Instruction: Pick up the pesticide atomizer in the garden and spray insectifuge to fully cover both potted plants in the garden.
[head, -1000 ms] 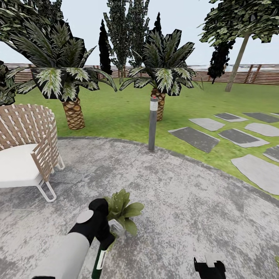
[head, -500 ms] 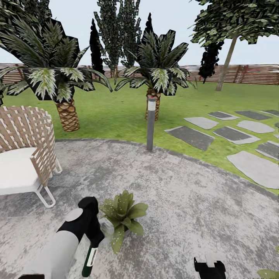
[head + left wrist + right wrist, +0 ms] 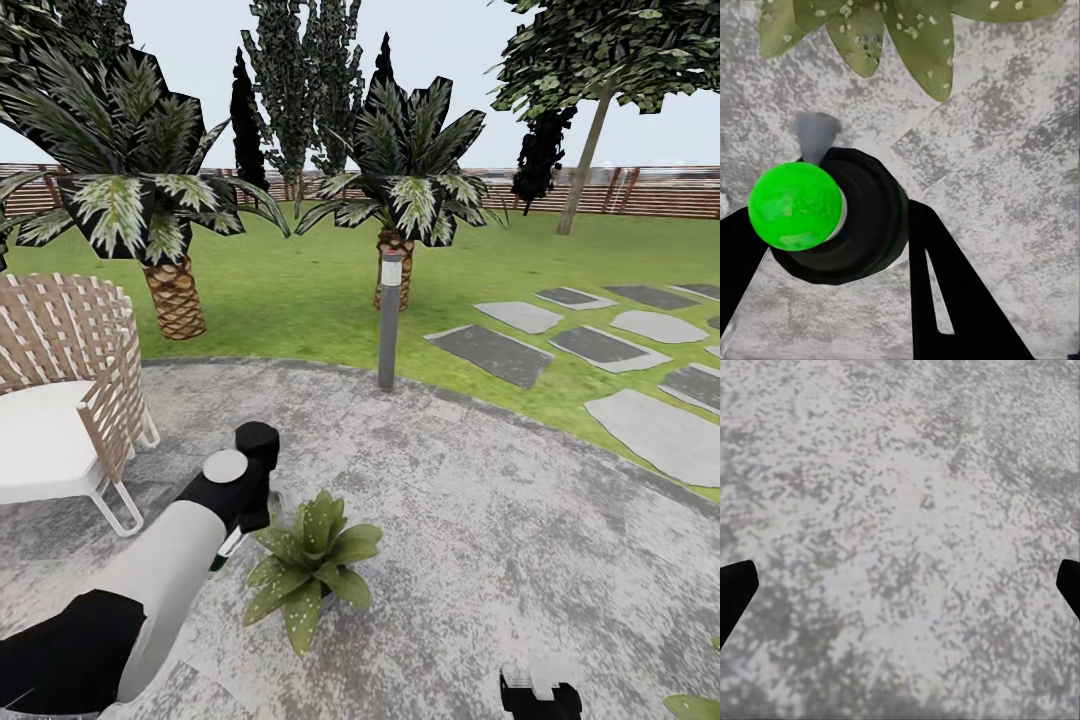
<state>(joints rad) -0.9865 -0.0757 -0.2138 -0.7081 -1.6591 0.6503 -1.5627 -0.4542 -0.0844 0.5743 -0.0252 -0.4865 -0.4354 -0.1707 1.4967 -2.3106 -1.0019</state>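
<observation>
two jaws: left (image 3: 832, 225) clamped on pesticide atomizer (image 3: 840, 217), right (image 3: 900, 585) spread wide over paving (image 3: 900, 510)
atomizer: between left jaws, near speckled potted plant (image 3: 305, 560)

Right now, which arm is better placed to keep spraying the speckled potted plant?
Left. Its gripper holds the pesticide atomizer right beside the potted plant, whose leaves already carry white specks. The right gripper hangs empty with fingers spread over bare paving, away from the plant.
</observation>
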